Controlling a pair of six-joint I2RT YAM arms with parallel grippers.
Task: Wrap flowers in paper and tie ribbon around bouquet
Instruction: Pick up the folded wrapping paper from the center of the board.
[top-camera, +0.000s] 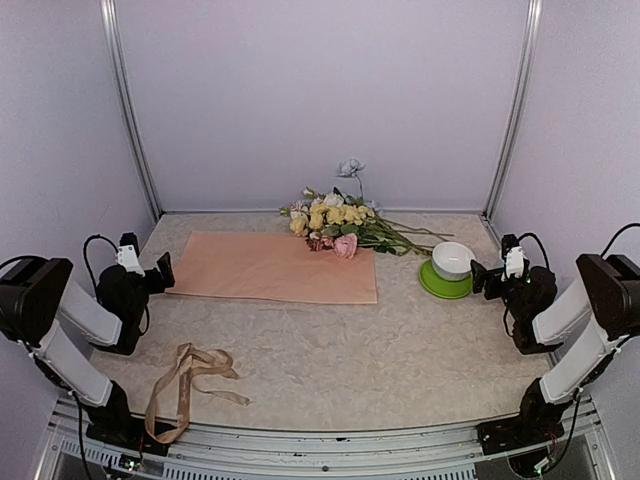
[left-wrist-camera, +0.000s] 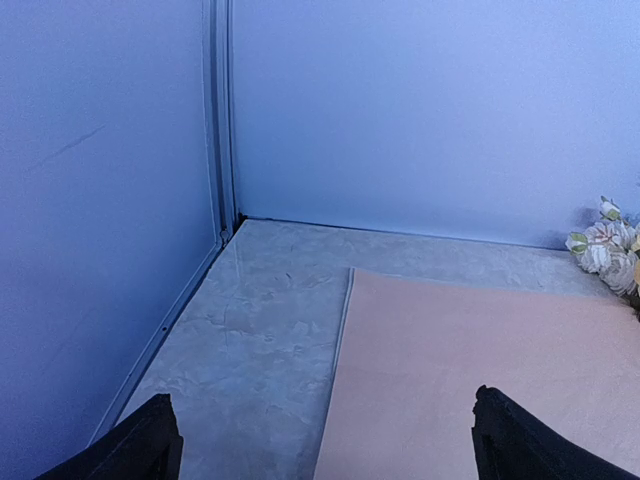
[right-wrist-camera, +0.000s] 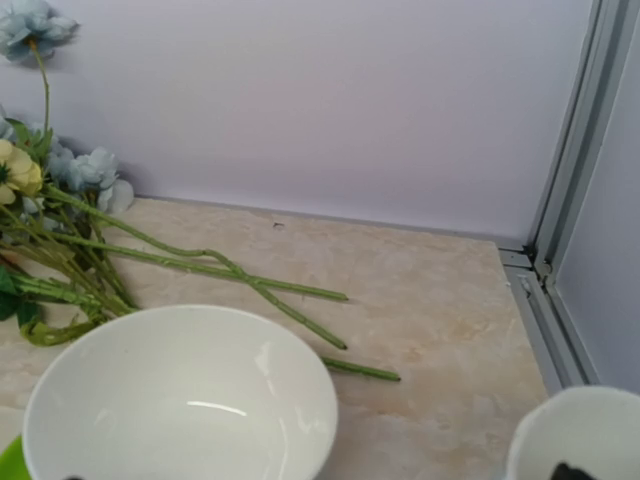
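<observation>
Large thin peach-pink paper sheet (top-camera: 272, 267) lies flat on the marbled beige desk (top-camera: 400, 340), left of centre and toward the back. The bunch of yellow, pink, white and pale blue flowers (top-camera: 335, 222) lies at the sheet's far right corner, with its blooms overlapping that corner. Its thin green stems point right toward a white ceramic bowl (top-camera: 453, 260), which sits on a round lime-green plate (top-camera: 437, 284). The long beige-tan fabric ribbon (top-camera: 187, 380) lies in loose loops at the near left of the desk, well apart from the sheet, with one loop trailing over the near edge. The left pincer (top-camera: 165, 272) is spread and holds nothing, just beside the sheet's left edge. In the wrist view its dark fingertips (left-wrist-camera: 140, 450) stand wide apart. The right pincer (top-camera: 477, 278) is spread and empty, just beside the plate's right rim.
</observation>
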